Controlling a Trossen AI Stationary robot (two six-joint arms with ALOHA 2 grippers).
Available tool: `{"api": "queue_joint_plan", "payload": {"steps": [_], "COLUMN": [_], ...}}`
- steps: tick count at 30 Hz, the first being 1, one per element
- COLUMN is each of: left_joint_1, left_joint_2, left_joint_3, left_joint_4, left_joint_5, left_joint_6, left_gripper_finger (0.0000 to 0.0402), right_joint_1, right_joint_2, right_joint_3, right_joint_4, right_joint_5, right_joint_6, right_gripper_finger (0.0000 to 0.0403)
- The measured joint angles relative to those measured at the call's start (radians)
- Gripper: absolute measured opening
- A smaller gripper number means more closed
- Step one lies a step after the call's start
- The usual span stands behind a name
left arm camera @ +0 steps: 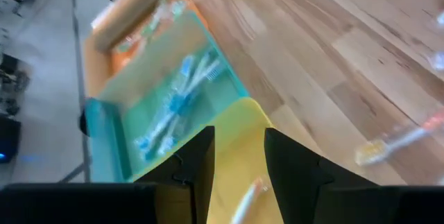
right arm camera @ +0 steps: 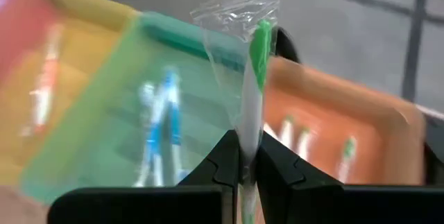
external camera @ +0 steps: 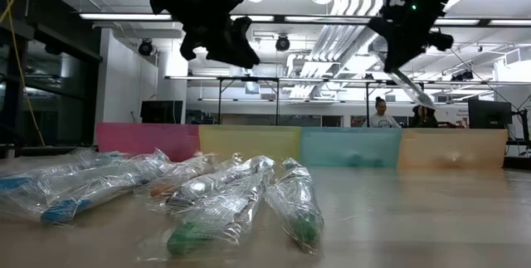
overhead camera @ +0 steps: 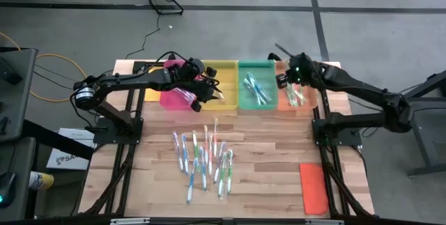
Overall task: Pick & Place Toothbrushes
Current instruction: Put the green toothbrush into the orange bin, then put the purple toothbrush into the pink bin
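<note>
Several wrapped toothbrushes (overhead camera: 205, 159) lie in a loose pile on the wooden table's middle. Four trays stand in a row at the far edge: pink (overhead camera: 171, 98), yellow (overhead camera: 221, 79), green (overhead camera: 256, 89) and orange (overhead camera: 296, 99). My left gripper (left arm camera: 239, 161) hovers open above the yellow tray (left arm camera: 239, 130), with nothing between its fingers; an orange toothbrush (left arm camera: 246, 197) lies in that tray. My right gripper (right arm camera: 244, 165) hangs above the green and orange trays, shut on a wrapped green-and-white toothbrush (right arm camera: 253, 78). My right gripper pinches the toothbrush's white handle (right arm camera: 244, 144) between its two fingers, through the clear wrapper. The toothbrush runs on forward past the fingertips, along the fingers. It is lifted clear and slants downward (external camera: 408, 81) above the trays.
Blue toothbrushes (overhead camera: 254, 89) lie in the green tray, and a few more lie in the orange tray (right arm camera: 347, 151). A flat orange lid (overhead camera: 313, 187) rests near the table's front right corner. Bare wood lies between the pile and the trays.
</note>
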Motion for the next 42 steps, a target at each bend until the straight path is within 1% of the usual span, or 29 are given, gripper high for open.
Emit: {"api": "queue_joint_plan", "payload": {"steps": [4, 8, 11, 15, 18, 21, 24, 27, 31, 35, 38, 42], "left_joint_1": [0.0, 0.0, 0.0, 0.012, 0.031, 0.054, 0.085, 0.089, 0.083, 0.085, 0.084, 0.077], "left_joint_2": [0.0, 0.0, 0.0, 0.0, 0.0, 0.0, -0.011, -0.02, -0.066, -0.118, -0.159, -0.181], "left_joint_3": [0.0, 0.0, 0.0, 0.0, -0.003, -0.031, -0.062, -0.1, -0.129, -0.156, -0.185, -0.241], "left_joint_4": [-0.077, -0.165, -0.207, -0.212, -0.216, -0.191, -0.187, -0.155, -0.145, -0.148, -0.161, -0.176], "left_joint_5": [-0.026, -0.036, -0.066, -0.073, -0.074, -0.062, -0.041, -0.041, -0.032, -0.034, -0.033, 0.007], "left_joint_6": [0.019, 0.032, 0.052, 0.06, 0.06, 0.059, 0.052, 0.044, 0.043, 0.031, 0.025, 0.011], "left_gripper_finger": [0.0122, 0.0122, 0.0122, 0.0122, 0.0122, 0.0122, 0.0122, 0.0122, 0.0122, 0.0122, 0.0122, 0.0122], "right_joint_1": [-0.131, -0.239, -0.292, -0.333, -0.341, -0.341, -0.34, -0.341, -0.34, -0.339, -0.314, -0.232], "right_joint_2": [0.005, 0.042, 0.088, 0.165, 0.218, 0.254, 0.267, 0.261, 0.226, 0.167, 0.114, 0.034], "right_joint_3": [0.0, 0.0, 0.0, 0.0, 0.0, 0.0, 0.0, 0.0, 0.0, 0.0, 0.0, 0.0], "right_joint_4": [-0.063, -0.1, -0.101, -0.096, -0.094, -0.084, -0.076, -0.071, -0.073, -0.074, -0.076, -0.077], "right_joint_5": [-0.024, -0.081, -0.091, -0.092, -0.099, -0.107, -0.116, -0.117, -0.128, -0.236, -0.292, -0.292], "right_joint_6": [0.0, -0.023, -0.04, -0.063, -0.075, -0.076, -0.076, -0.076, -0.075, -0.076, -0.082, -0.083], "right_gripper_finger": [0.0027, 0.0025, 0.0026, 0.0042, 0.0057, 0.0073, 0.0092, 0.0114, 0.0149, 0.018, 0.0193, 0.0196]}}
